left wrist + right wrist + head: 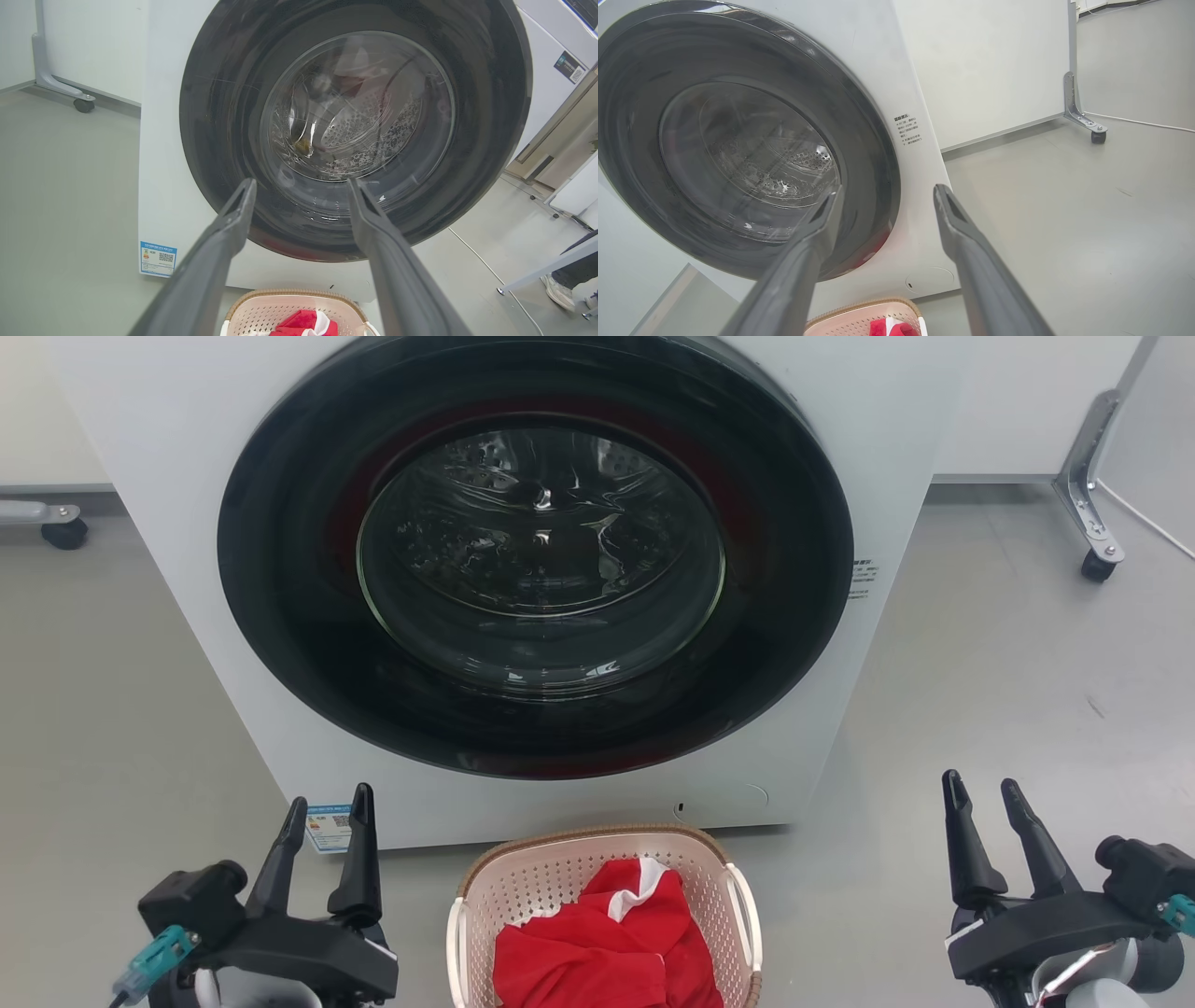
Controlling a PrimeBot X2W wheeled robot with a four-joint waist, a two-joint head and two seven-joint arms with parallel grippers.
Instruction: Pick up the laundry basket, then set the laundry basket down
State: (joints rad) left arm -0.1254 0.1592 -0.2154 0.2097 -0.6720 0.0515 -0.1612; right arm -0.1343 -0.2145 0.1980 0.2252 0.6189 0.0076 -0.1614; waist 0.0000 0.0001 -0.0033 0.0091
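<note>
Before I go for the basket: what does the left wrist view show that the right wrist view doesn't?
The left wrist view adds the blue label sticker at the washing machine's lower corner and a person's shoe on the floor. The right wrist view adds the printed text label beside the door and the round service flap. Both share the washing machine's dark round door and, at the bottom edge, the laundry basket with red cloth in it.

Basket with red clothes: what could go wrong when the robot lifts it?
1. The open left claw and right claw sit wide of the cream-pink perforated plastic basket; grabbing one thin white handle alone might tip it.
2. The loose red-and-white cloth could spill.
3. The big white washing machine stands close behind, so a claw might bump it.
</note>
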